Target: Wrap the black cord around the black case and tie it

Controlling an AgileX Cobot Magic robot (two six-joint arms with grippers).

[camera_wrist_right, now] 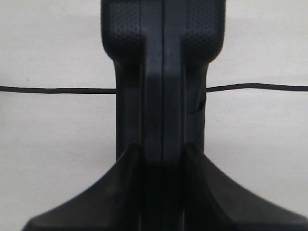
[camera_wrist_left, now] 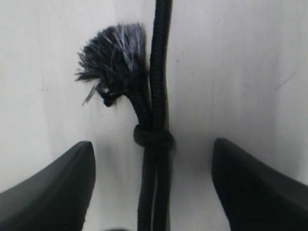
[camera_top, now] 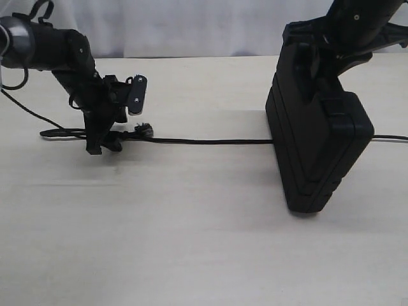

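Note:
The black case (camera_top: 319,146) stands on edge on the table at the right, a little tilted. My right gripper (camera_top: 313,52) is shut on its handle end from above. In the right wrist view both fingers press the case (camera_wrist_right: 161,72), with my right gripper (camera_wrist_right: 161,159) closed around it. The black cord (camera_top: 210,141) lies straight across the table and passes under the case, showing on both sides (camera_wrist_right: 57,90). Its frayed end (camera_top: 145,129) lies by my left gripper (camera_top: 102,144). My left gripper (camera_wrist_left: 154,163) is open, its fingers apart on either side of the doubled cord (camera_wrist_left: 161,72) just below the small knot (camera_wrist_left: 153,137) and the frayed tuft (camera_wrist_left: 113,57).
The pale wooden table (camera_top: 191,242) carries everything. A thin smooth arm cable (camera_top: 29,109) trails from the left arm down to the table. A white backdrop (camera_top: 191,25) closes the far edge. The cord runs on past the case to the right edge (camera_top: 392,137).

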